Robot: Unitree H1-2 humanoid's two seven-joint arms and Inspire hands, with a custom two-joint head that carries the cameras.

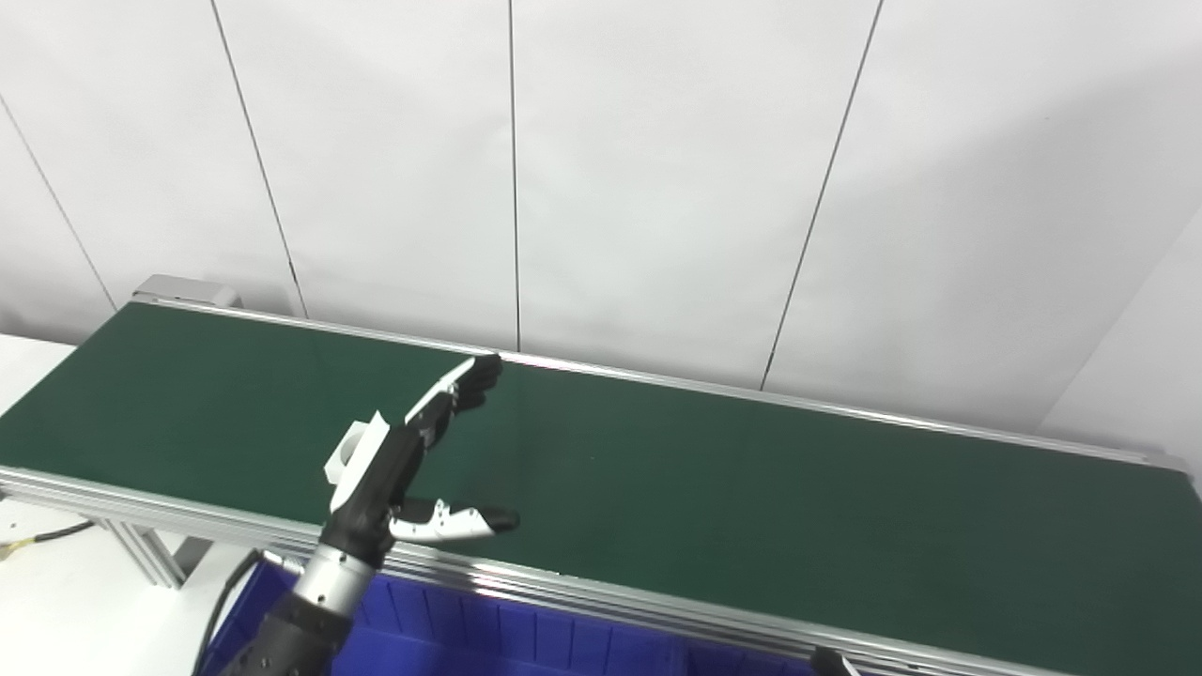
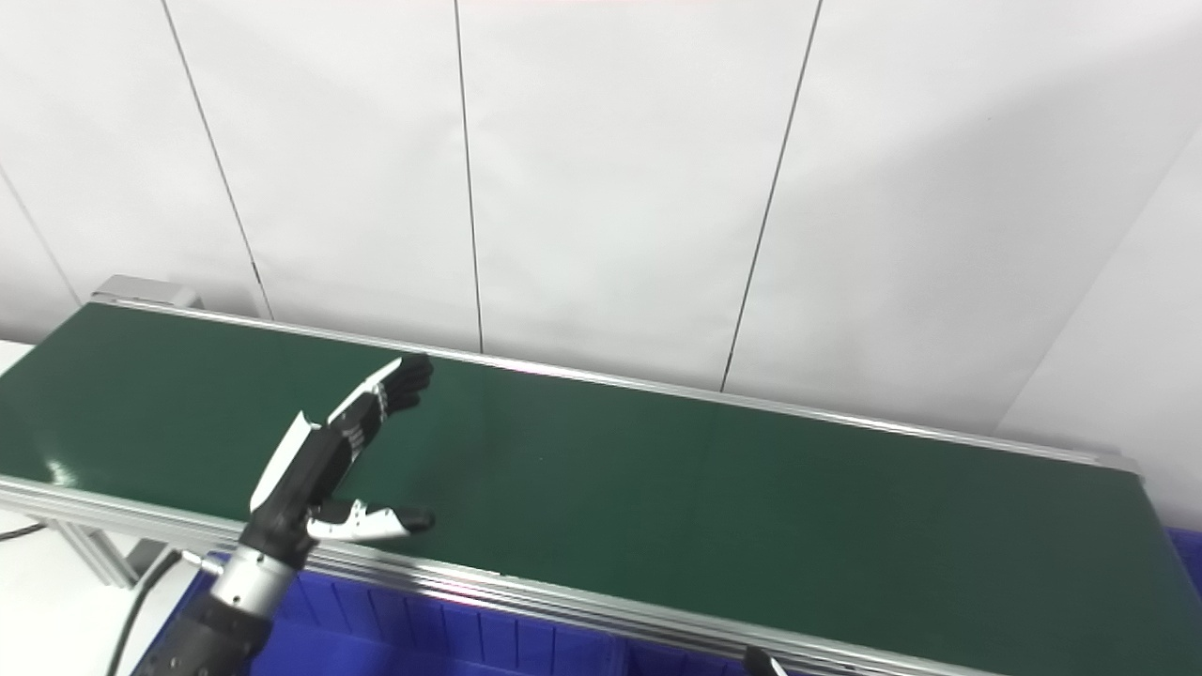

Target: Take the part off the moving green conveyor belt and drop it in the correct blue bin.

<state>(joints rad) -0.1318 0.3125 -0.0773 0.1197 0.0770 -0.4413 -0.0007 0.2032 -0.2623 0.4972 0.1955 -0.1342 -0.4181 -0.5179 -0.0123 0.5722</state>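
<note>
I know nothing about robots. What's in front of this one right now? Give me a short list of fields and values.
Belt: green conveyor belt, no part showing on it
Left hand: left hand open above the belt's near left stretch, fingers apart, holding nothing
Right hand: only a dark tip at the bottom edge, state unclear
Bin: blue bin below the belt's near rail
Behind: white panelled wall

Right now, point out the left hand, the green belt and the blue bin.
left hand (image 1: 404,469), left eye view, on its palm.
green belt (image 1: 751,507), left eye view, on bare belt surface.
blue bin (image 2: 451,638), right eye view, on its ribbed wall.
</note>
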